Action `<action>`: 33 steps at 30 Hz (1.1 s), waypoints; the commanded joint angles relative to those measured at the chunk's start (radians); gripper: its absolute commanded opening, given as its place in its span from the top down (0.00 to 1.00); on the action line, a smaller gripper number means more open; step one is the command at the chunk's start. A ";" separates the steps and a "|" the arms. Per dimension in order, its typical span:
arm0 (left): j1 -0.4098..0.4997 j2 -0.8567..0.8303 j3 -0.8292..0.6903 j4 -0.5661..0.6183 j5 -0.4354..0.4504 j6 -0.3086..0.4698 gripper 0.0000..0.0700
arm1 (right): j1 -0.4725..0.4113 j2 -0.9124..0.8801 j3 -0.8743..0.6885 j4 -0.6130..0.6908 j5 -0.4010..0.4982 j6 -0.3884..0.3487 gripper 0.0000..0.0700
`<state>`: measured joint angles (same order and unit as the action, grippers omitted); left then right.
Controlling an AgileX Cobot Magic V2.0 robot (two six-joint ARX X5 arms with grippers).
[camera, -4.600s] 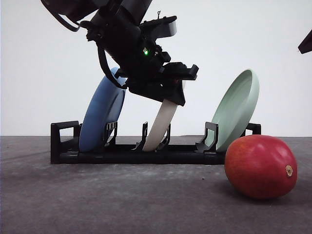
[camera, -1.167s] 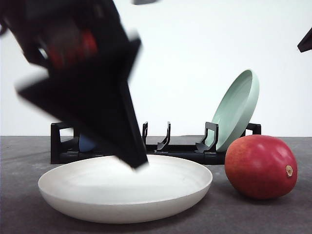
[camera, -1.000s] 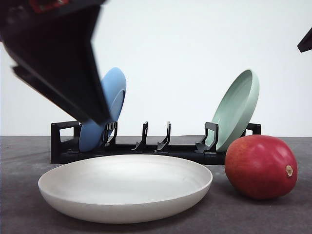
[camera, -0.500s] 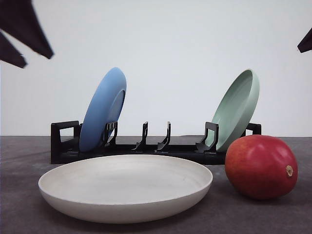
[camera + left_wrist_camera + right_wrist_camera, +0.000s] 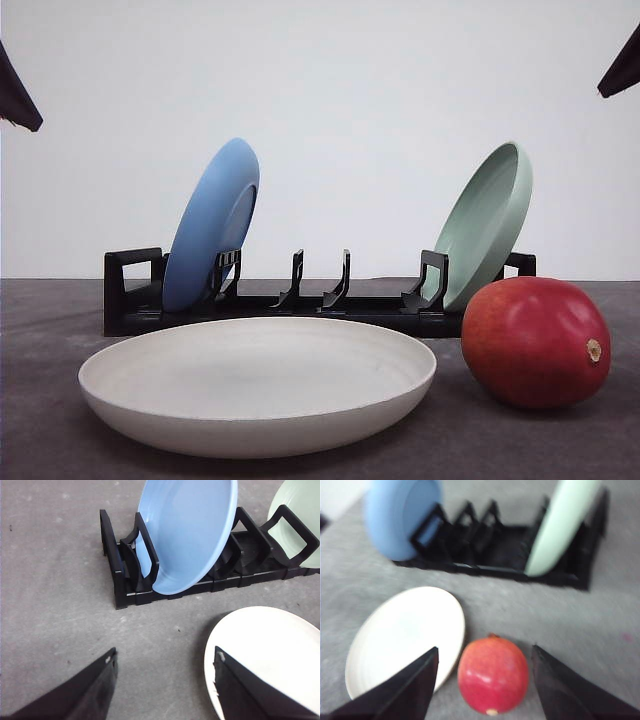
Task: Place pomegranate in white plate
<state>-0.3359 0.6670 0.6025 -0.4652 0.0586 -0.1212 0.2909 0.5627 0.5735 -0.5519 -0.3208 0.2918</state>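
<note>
At lower right of the front view lies the pomegranate (image 5: 536,342), glossy red, tan nub facing right, just beside the empty white plate (image 5: 257,396). Behind stands the rack (image 5: 130,295). Both grippers, left (image 5: 165,687) and right (image 5: 485,682), spread wide, holding nothing.

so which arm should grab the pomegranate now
Right. Its open claw looks down on the pomegranate, which lies on the white plate's right. The left claw is open off to the plate's left.
</note>
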 commanded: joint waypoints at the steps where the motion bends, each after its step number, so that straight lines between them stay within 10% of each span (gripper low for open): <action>1: -0.003 0.005 0.005 0.016 0.005 -0.005 0.50 | 0.015 0.062 0.045 -0.040 0.026 0.041 0.47; 7: -0.003 0.005 0.005 0.016 0.005 -0.005 0.50 | 0.060 0.279 0.163 -0.150 0.065 0.040 0.43; 12: -0.003 0.005 0.005 0.016 0.004 -0.008 0.50 | 0.102 0.434 0.223 -0.163 0.070 0.041 0.09; 33: -0.003 0.006 0.005 0.016 0.003 -0.003 0.50 | 0.256 0.828 0.243 -0.054 0.172 0.041 0.18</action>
<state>-0.3359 0.6670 0.6025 -0.4652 0.0586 -0.1242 0.5388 1.3729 0.7986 -0.6125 -0.1532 0.3225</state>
